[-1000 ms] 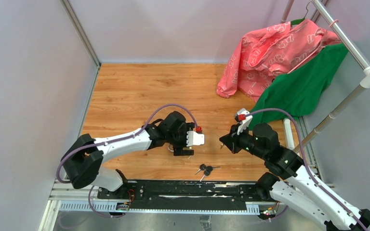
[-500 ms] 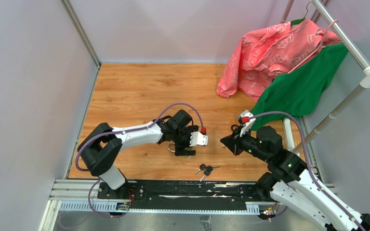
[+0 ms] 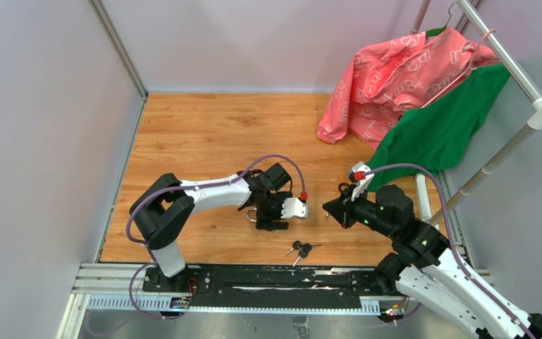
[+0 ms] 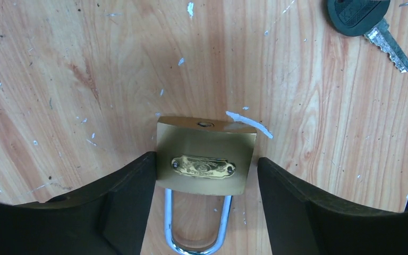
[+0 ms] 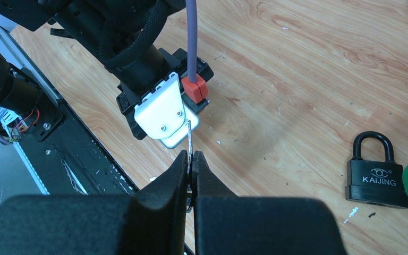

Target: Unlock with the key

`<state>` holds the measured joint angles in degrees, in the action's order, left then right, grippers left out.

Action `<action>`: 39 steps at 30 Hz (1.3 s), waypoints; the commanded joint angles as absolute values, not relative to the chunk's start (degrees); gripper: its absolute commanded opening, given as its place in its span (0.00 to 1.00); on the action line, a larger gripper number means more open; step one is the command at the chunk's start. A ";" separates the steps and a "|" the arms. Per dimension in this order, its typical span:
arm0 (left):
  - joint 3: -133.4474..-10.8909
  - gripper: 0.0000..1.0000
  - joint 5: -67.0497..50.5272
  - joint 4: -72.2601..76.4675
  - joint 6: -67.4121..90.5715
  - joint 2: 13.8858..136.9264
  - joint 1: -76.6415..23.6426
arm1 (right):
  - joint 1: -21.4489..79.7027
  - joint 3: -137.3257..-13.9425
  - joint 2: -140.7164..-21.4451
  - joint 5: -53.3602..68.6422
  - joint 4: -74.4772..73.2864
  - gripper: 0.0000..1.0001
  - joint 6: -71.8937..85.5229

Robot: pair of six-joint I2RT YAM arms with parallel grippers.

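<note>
A brass padlock [image 4: 204, 154] lies flat on the wooden floor, with its keyhole pointing away from my left wrist and its steel shackle [image 4: 196, 239] toward it. My left gripper [image 4: 206, 158] is open and low over the floor with a finger on each side of the lock body. The left finger touches it and the right finger stands a small gap off. In the top view this gripper [image 3: 274, 216] is near the middle front. My right gripper [image 5: 191, 155] is shut on a key [image 5: 190, 135], whose blade sticks out toward the left wrist. It hovers to the right [image 3: 330, 205].
Spare black-headed keys [image 3: 300, 248] lie near the front rail, and one shows in the left wrist view [image 4: 369, 18]. A black KAIJING padlock [image 5: 377, 178] lies to the right. Pink [image 3: 395, 78] and green [image 3: 441, 127] garments hang on a rack [image 3: 515, 70] at the back right.
My left arm has lowered its open fingers around the brass padlock. My right gripper shifted slightly and still holds the key.
</note>
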<state>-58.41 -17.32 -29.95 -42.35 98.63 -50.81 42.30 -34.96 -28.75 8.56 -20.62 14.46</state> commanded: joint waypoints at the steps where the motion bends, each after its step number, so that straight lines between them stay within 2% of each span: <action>1: -59.83 0.71 -16.31 -32.67 -41.10 100.59 -52.04 | 41.62 -35.34 -28.33 8.06 -20.97 0.00 14.15; 4: -61.46 0.60 -18.17 -32.67 -40.33 101.56 -52.53 | 41.60 -35.80 -27.87 7.67 -21.59 0.00 13.90; 6: -62.86 0.57 -20.21 -32.54 -40.02 102.88 -52.70 | 41.65 -36.11 -27.30 7.07 -21.86 0.00 13.73; 11: -63.65 0.57 -25.31 -24.70 -36.17 103.58 -53.00 | 41.58 -36.45 -25.63 4.92 -22.58 0.00 13.47; 16: -61.94 0.58 -24.23 -15.67 -33.72 104.09 -53.08 | 41.58 -37.35 -26.27 3.92 -23.09 0.00 12.89; 19: -58.31 0.60 -21.16 -11.44 -32.69 102.83 -52.99 | 41.58 -37.62 -26.56 3.27 -23.29 0.00 12.66; 22: -51.82 0.69 -19.21 -4.14 -30.31 98.54 -52.79 | 41.60 -37.64 -26.84 2.66 -23.29 0.00 12.47; 23: -49.43 0.74 -19.14 -1.58 -29.55 96.87 -52.75 | 41.65 -37.74 -27.03 2.58 -23.29 0.00 12.31; 25: -45.83 0.90 -19.69 2.34 -28.55 93.54 -52.35 | 41.63 -38.07 -27.46 2.62 -23.38 0.00 12.03; 26: -44.64 0.95 -20.05 3.29 -28.18 92.35 -52.10 | 41.66 -38.26 -27.69 2.65 -23.38 0.00 11.89; 33: -36.96 0.94 -21.92 11.36 -26.02 87.79 -49.92 | 41.66 -38.79 -29.20 2.86 -23.05 0.00 11.15; 39: -35.05 0.91 -21.25 15.24 -25.89 88.97 -48.48 | 41.58 -38.41 -29.83 3.63 -21.93 0.00 11.72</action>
<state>-35.73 -21.02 9.87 -26.24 88.49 -49.23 42.30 -37.01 -29.71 3.40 -22.55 12.19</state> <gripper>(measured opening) 0.916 0.051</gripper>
